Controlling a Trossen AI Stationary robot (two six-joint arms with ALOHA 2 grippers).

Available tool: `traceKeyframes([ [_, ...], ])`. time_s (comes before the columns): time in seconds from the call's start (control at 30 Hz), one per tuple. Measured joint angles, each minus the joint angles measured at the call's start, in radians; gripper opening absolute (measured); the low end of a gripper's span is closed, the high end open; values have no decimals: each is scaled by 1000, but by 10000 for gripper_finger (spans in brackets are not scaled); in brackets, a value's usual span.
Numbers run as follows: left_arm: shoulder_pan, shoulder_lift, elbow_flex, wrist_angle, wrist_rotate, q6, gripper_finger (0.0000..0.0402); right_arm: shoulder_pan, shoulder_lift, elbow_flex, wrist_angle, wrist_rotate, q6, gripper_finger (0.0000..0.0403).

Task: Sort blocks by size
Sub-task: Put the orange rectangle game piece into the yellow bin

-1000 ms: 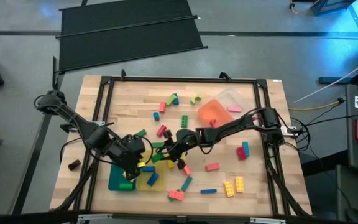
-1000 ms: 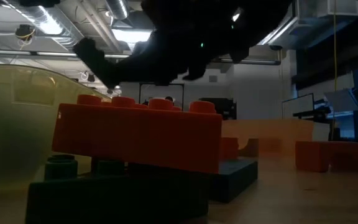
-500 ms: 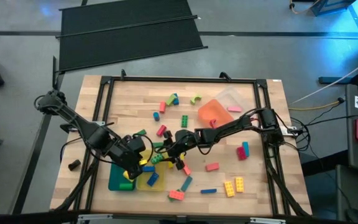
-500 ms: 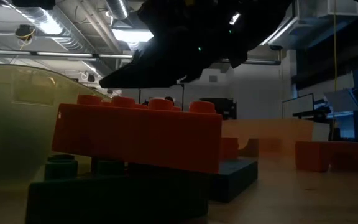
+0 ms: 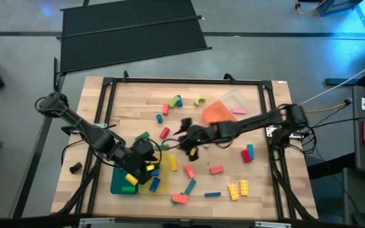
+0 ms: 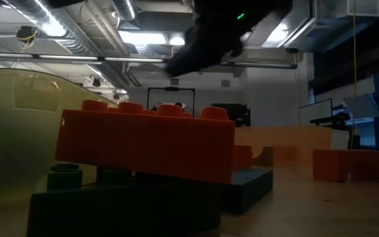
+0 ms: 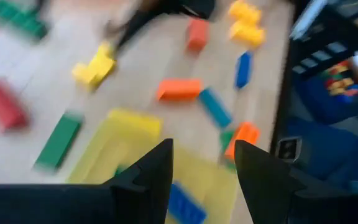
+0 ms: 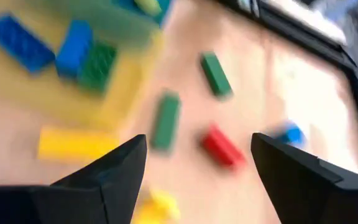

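Blocks in red, green, yellow, blue and pink lie scattered on the wooden table (image 5: 125, 101). My left gripper (image 5: 148, 164) (image 7: 202, 146) hovers open over the yellow tray (image 7: 135, 146), which holds blue blocks (image 8: 73, 40) and a green one (image 8: 98, 65). Near the table's middle, my right gripper (image 5: 182, 139) (image 8: 197, 140) is raised, wide open and empty. Below it lie a long yellow block (image 8: 73, 144), a green bar (image 8: 165, 121) and a red block (image 8: 222, 148). In the low view an orange-red block (image 6: 143, 141) rests on a dark green one (image 6: 124, 207).
A teal tray (image 5: 120, 185) stands beside the yellow tray (image 5: 160, 186) at the near left. An orange tray (image 5: 217, 113) and a clear tray (image 5: 238, 100) sit at the far right. A black metal frame (image 5: 182, 81) edges the table. The right arm (image 6: 229, 26) hangs overhead in the low view.
My right gripper has risen and drawn back from beside the yellow tray toward the table's right and far side, and its fingers have opened wide. A long yellow block now shows on the table where it stood.
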Motion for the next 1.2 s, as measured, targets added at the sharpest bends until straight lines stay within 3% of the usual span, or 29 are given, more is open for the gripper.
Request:
traceKeyframes([
  [0.23, 0, 113, -17, 254, -2, 204, 157, 1, -269, 0, -380, 78, 94, 291],
  [0.47, -1, 259, -18, 470, 15, 479, 157, 1, -454, 0, -576, 93, 194, 291],
  [0.87, -38, 481, -17, 724, 94, 541, 157, 1, -548, 0, -733, 94, 234, 292],
  [1.2, -61, 550, -17, 728, 93, 537, 157, 1, -551, -1, -771, 87, 244, 292],
])
